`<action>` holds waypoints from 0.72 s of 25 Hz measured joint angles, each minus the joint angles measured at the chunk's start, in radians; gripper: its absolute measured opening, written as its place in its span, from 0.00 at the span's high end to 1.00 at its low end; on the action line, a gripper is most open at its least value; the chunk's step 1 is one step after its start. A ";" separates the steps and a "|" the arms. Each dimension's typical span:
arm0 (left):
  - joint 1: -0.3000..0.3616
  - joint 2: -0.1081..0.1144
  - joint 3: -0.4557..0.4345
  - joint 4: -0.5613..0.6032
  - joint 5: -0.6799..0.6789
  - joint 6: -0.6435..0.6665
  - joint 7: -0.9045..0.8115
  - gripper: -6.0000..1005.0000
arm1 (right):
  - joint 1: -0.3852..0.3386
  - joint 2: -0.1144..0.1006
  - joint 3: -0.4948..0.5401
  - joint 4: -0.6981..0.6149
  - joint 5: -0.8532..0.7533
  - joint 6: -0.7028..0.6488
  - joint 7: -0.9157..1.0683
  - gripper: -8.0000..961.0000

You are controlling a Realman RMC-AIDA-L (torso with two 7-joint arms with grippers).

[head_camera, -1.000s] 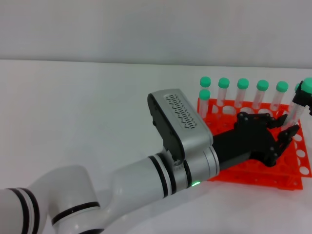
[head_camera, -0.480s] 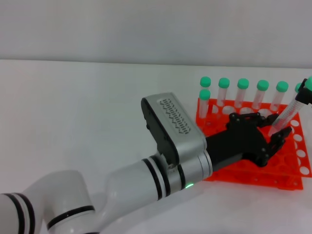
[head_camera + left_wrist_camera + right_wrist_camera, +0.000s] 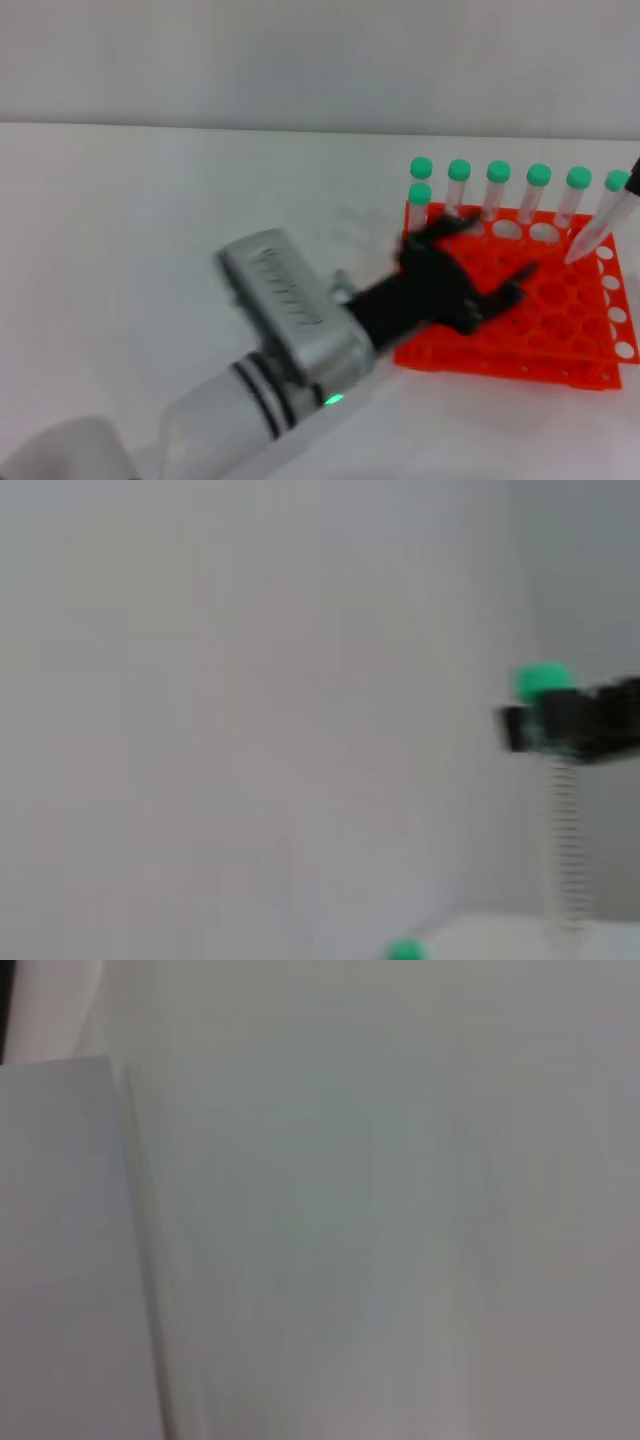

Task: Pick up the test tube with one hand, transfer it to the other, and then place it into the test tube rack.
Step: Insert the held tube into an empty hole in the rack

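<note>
The test tube (image 3: 601, 222) hangs tilted at the right edge of the head view, its tip just above the back right of the orange-red test tube rack (image 3: 560, 325). Its top runs out of the picture. In the left wrist view the black right gripper (image 3: 572, 726) is shut on this tube (image 3: 566, 830) just below its green cap (image 3: 543, 680). My left gripper (image 3: 478, 264), black with spread fingers, is open and empty over the rack's left part, well left of the tube. The right wrist view shows only a blank pale surface.
Several green-capped tubes (image 3: 498, 190) stand in the rack's back row, and one more (image 3: 419, 208) at its back left corner. The rack lies on a white table (image 3: 150, 220). The silver left forearm (image 3: 290, 320) stretches from the lower left.
My left gripper let go of the tube and pulled back to the left, away from it. The tube stays tilted over the rack's back right, held from the right.
</note>
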 joint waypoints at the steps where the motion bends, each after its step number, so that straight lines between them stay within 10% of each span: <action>1: 0.033 0.000 -0.023 0.000 0.002 0.029 0.006 0.36 | -0.001 0.001 0.007 0.000 0.000 -0.003 0.000 0.78; 10: 0.264 0.009 -0.207 -0.093 -0.025 0.251 -0.019 0.13 | 0.078 0.070 -0.006 0.001 -0.016 -0.092 -0.058 0.78; 18: 0.356 0.011 -0.219 -0.181 -0.195 0.367 -0.029 0.11 | 0.192 0.080 -0.117 0.090 -0.014 -0.272 -0.135 0.78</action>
